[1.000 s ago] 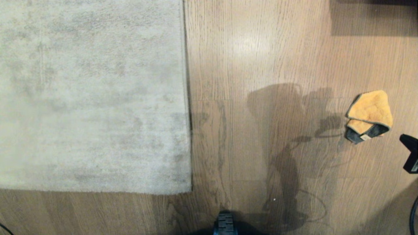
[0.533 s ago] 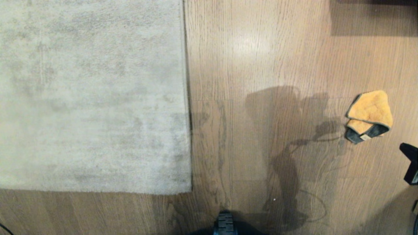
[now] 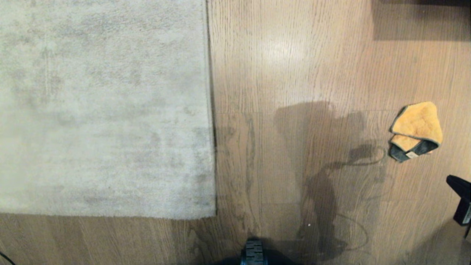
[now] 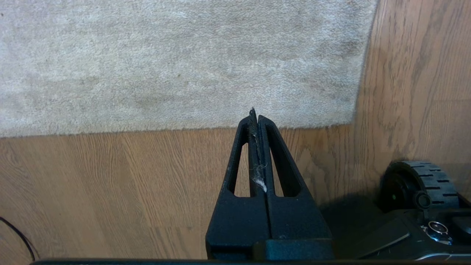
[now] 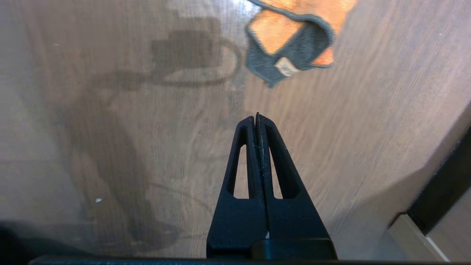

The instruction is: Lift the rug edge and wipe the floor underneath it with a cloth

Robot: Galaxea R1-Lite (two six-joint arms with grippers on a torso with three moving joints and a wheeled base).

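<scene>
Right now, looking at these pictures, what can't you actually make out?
- Floor under the rug: hidden, the rug lies flat over it in the head view.
- Cloth: its far part is cut off by the right wrist view's edge; the small tag's writing is too small.
- Right gripper: mostly beyond the head view's edge.
- Left gripper: absent from the head view.
- Dark shape at the head view's top corner: cut off.

I see the floor [image 3: 279, 73], light wood-grain planks with dark grain streaks. The rug [image 3: 103, 110] lies flat on it from nine to eleven o'clock, its corner toward seven. The cloth [image 3: 415, 130], folded, lies at three o'clock, well apart from the rug.
</scene>
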